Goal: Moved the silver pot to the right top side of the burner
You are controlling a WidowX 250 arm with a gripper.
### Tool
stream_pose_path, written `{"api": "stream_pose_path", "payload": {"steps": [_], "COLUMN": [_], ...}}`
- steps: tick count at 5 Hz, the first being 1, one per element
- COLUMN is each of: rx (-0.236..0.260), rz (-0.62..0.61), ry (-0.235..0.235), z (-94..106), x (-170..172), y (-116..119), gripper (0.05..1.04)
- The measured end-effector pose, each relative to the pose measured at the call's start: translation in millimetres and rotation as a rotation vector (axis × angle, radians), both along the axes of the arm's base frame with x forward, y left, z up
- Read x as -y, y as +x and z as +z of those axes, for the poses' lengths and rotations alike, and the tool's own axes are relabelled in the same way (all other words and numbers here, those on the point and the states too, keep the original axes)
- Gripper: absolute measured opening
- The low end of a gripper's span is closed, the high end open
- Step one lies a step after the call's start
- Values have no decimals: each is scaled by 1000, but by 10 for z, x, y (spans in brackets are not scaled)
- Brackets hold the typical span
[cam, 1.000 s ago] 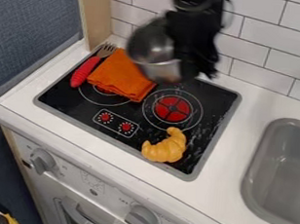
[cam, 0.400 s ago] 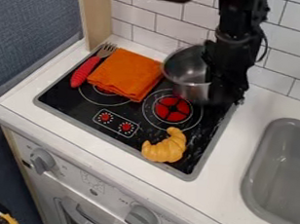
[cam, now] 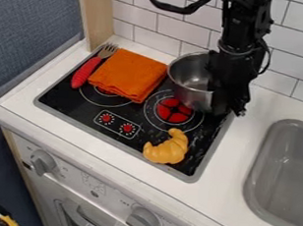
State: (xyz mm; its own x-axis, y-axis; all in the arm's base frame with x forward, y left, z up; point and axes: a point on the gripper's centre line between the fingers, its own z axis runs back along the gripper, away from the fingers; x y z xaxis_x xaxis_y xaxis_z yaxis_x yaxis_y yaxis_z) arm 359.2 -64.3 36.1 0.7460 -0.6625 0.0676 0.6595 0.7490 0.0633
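Note:
The silver pot (cam: 191, 81) is at the right top side of the black burner (cam: 122, 141), just behind the right-hand red ring and beside the orange cloth. My gripper (cam: 228, 104) is at the pot's right side, over the stove's right top corner, and covers that part of the rim and wall. The fingers' grip on the pot is hidden by the gripper's dark body. Whether the pot's base touches the burner I cannot tell.
An orange folded cloth (cam: 127, 74) lies on the left burner ring, with a red-handled fork (cam: 86, 72) along its left. A yellow croissant (cam: 168, 148) rests near the front right of the stove. The grey sink (cam: 287, 175) is at the right, the tiled wall (cam: 167, 35) behind.
The pot and my gripper have swung right from above the cloth's back right corner to the stove's right top side, and come lower. The cloth, fork and croissant have stayed put.

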Motion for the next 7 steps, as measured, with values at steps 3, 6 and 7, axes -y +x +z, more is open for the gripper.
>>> {"api": "stream_pose_path", "payload": {"steps": [3,6,7], "rx": [88,53,40], "rz": [105,437,464], "ry": [-95,-108,-29], "z": [483,741,707], "x": [-64,-591,-711], "y": [-51,-300,-341], "gripper": [1013,1001,1001]}}
